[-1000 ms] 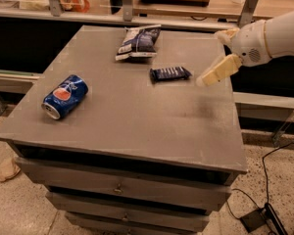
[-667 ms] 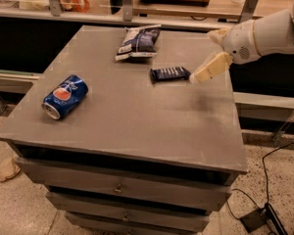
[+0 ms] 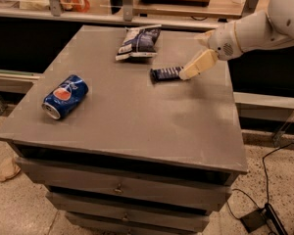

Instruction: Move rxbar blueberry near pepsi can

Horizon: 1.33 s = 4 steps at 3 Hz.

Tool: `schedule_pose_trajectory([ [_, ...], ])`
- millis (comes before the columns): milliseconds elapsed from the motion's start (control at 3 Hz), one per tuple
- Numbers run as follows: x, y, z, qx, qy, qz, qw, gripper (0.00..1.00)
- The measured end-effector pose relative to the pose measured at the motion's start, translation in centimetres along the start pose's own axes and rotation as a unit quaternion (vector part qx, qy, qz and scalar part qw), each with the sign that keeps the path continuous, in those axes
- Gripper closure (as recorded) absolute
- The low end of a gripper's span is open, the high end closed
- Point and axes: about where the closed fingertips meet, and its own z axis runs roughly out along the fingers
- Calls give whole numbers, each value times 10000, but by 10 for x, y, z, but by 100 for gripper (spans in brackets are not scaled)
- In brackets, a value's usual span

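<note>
The rxbar blueberry (image 3: 165,74) is lying flat on the grey cabinet top (image 3: 137,126), towards the back and right of centre, with its long side running roughly left to right. I am holding my gripper (image 3: 184,75) at the bar's right end, angled down from the right. I am not able to tell whether it is touching the wrapper or hanging just over it. The gripper is fully open, and I am seeing nothing lifted in it.

A crinkled chip bag (image 3: 138,41) is sitting just behind the bar, apart from it. The pepsi can (image 3: 65,96) is lying on its side near the left edge, well apart from the bar, with bare tabletop between them.

I am judging this to be the approach-and-grasp step: the bar is not yet taken, and the carry is not yet begun. The next move is calling for me to settle squarely over the narrow width of the bar and close on it low, since it is thin and flat. Then I am needing to take it left and forward and set it down beside the can without bumping the can, which looks free to roll.
</note>
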Motion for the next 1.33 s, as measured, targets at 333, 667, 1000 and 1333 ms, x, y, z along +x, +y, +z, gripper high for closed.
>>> schedule_pose_trajectory([
  [333,-3,-3,18,-152,-201,-197,9995,0],
  [667,-1,-2,35,-325,-332,-452,9979,0],
  [1000,12,-3,57,-551,-345,-605,9960,0],
  [1333,16,-3,60,-590,-326,-596,9959,0],
])
